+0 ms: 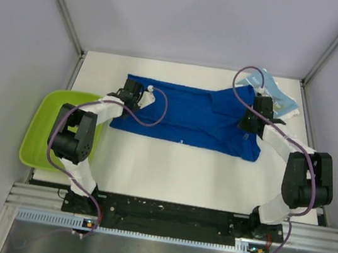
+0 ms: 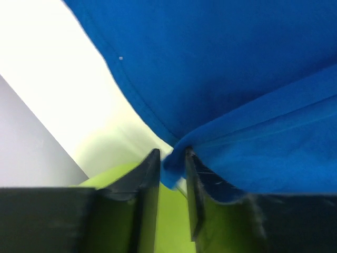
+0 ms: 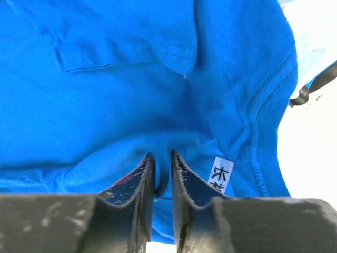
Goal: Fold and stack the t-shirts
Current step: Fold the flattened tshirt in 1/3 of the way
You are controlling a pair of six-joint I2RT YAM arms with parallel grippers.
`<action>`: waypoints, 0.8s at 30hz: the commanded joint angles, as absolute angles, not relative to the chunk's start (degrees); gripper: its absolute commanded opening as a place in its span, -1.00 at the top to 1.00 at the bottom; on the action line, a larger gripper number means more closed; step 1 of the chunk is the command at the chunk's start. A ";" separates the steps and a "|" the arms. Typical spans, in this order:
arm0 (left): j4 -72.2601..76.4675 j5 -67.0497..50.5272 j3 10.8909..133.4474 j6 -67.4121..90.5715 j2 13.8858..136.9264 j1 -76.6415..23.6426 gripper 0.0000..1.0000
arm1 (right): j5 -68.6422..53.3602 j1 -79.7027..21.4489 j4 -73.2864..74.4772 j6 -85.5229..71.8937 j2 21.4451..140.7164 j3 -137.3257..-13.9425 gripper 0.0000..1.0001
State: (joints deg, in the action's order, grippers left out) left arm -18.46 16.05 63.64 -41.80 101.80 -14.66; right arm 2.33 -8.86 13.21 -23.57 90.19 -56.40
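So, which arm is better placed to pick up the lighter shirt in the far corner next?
Probably the right. The lighter shirt lies just beyond the right gripper, at the far right corner. The left gripper pinches the opposite end of the blue shirt, by the green tub.

Robotics laboratory test cell. Grounds: white table boxed in by plain pale panels on aluminium posts; left arm and right arm bolted to a slotted metal rail along the near edge; purple cables run exposed along both arms
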 commanded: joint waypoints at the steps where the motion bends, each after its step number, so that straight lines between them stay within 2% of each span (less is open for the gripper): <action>1: -11.34 20.56 66.35 -40.52 102.30 -14.15 0.22 | 6.23 -8.44 11.24 -22.50 93.59 -62.74 0.53; 3: -11.69 20.83 68.72 -39.12 102.48 -14.15 0.07 | 7.29 -8.09 14.05 -22.76 94.65 -65.81 0.40; 6: -12.74 20.66 71.10 -37.97 101.61 -13.89 0.01 | 9.04 -7.65 18.79 -22.68 93.96 -69.60 0.11; 8: -14.32 19.78 71.54 -37.71 99.94 -13.89 -0.02 | 9.84 -7.65 22.65 -22.33 91.51 -70.05 0.00; 12: -21.87 8.30 68.31 -41.73 93.27 -13.89 -0.04 | 10.02 -7.56 26.45 -24.07 83.43 -63.66 -0.32; 16: -26.54 -3.41 59.70 -51.57 87.29 -13.89 -0.18 | 6.51 -6.42 27.51 -27.94 76.04 -55.04 -0.41; 20: -22.24 -3.78 53.18 -57.38 86.30 -13.89 -0.35 | 5.19 -4.49 26.99 -30.67 72.78 -47.39 -0.43; 24: -21.63 -1.77 54.22 -58.89 90.60 -13.89 -0.37 | 4.40 -3.69 25.32 -31.81 73.91 -43.16 -0.43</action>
